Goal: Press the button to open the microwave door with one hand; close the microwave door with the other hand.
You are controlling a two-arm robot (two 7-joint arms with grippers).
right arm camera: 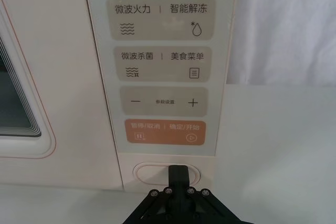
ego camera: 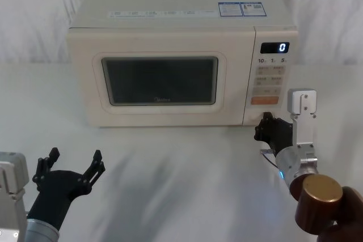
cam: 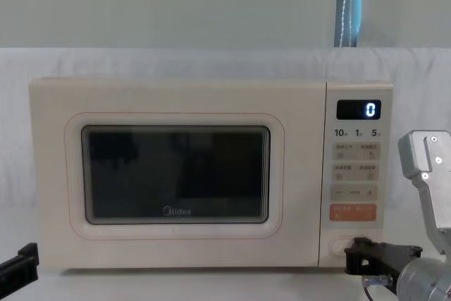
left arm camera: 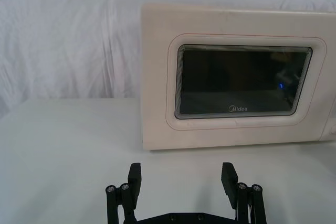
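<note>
The cream microwave door [ego camera: 159, 81] with its dark window sits flush and closed in the head view; the chest view shows the microwave door [cam: 176, 174] the same way. The button [right arm camera: 149, 173] is a cream pill-shaped key at the bottom of the control panel. My right gripper [right arm camera: 177, 171] is shut, and its joined black tips rest against the button's middle. That right gripper [ego camera: 265, 127] stands at the microwave's lower right corner. My left gripper [ego camera: 74, 160] hangs open over the table, well in front of the door's left side, holding nothing.
Right above the button lies an orange key [right arm camera: 165, 132], with beige icon keys higher up. The display [ego camera: 275, 47] reads 0. The microwave stands on a white-covered table [ego camera: 181, 162], with a white cloth behind it.
</note>
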